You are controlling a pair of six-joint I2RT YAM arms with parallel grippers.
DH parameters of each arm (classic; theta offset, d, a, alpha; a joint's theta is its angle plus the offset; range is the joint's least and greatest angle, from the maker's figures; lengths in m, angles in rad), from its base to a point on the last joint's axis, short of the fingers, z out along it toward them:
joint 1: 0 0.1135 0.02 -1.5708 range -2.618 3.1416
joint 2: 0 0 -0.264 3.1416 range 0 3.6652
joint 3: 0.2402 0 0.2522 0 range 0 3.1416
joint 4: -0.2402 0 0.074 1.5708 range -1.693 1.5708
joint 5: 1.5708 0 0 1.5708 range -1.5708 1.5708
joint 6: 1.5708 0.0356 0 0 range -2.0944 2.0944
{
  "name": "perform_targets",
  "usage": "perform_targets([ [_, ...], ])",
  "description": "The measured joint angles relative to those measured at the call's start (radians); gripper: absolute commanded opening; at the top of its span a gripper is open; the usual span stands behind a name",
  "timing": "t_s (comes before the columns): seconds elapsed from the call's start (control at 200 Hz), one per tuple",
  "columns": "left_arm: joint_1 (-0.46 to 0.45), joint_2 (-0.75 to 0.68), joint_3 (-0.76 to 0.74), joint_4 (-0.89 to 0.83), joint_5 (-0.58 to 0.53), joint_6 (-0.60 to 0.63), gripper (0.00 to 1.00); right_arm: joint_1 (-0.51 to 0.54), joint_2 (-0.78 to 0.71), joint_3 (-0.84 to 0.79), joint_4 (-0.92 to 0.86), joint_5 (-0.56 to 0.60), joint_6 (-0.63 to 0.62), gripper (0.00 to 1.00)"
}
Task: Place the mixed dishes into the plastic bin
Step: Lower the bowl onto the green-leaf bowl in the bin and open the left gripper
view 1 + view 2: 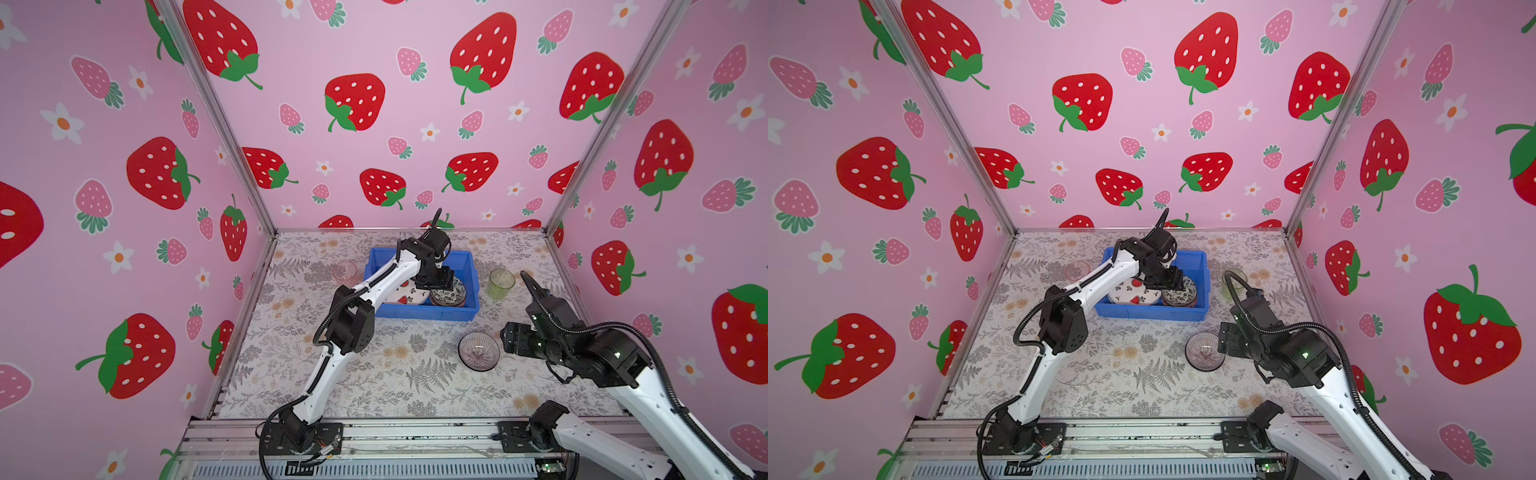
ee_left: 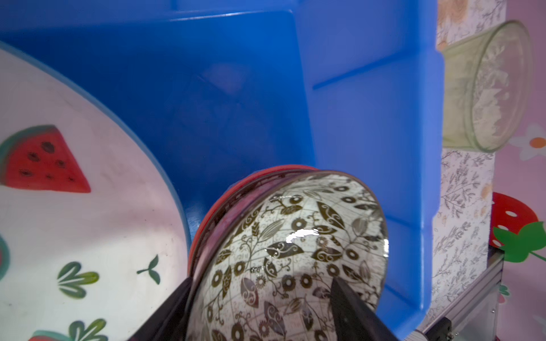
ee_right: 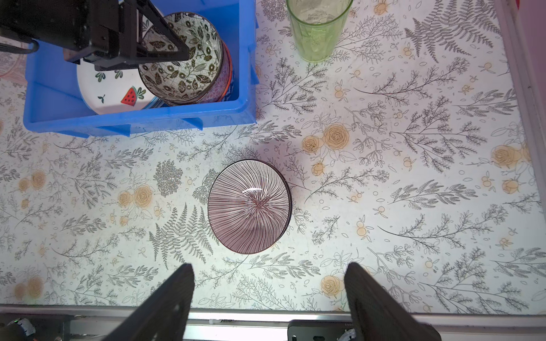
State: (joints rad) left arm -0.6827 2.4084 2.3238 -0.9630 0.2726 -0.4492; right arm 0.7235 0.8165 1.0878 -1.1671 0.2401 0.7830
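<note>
The blue plastic bin [image 1: 419,313] [image 3: 133,121] holds a white watermelon plate [image 1: 401,293] [image 2: 88,221] and a black-and-white patterned bowl [image 2: 295,236] [image 3: 189,68] nested in an orange-red bowl [image 2: 224,195]. My left gripper [image 1: 442,286] [image 2: 261,280] is inside the bin, open; its fingers straddle the patterned bowl's rim, one inside and one outside. A ribbed bowl [image 1: 478,351] [image 3: 249,206] sits on the table in front of the bin. My right gripper [image 1: 509,336] [image 3: 269,265] hovers just beside it, open and empty.
A green tumbler [image 1: 501,283] [image 3: 317,29] stands upright to the right of the bin. A pink tumbler [image 1: 345,272] stands to its left. Pink strawberry walls close the table on three sides, and a metal rail [image 1: 374,432] runs along the front edge.
</note>
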Motion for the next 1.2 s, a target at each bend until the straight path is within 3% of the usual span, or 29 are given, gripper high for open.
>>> perform_targets([
  [1.201,-0.001,-0.109,-0.039,-0.008,0.002,0.026,0.79,-0.021,0.032,-0.012,0.033,-0.002,-0.044,0.85],
])
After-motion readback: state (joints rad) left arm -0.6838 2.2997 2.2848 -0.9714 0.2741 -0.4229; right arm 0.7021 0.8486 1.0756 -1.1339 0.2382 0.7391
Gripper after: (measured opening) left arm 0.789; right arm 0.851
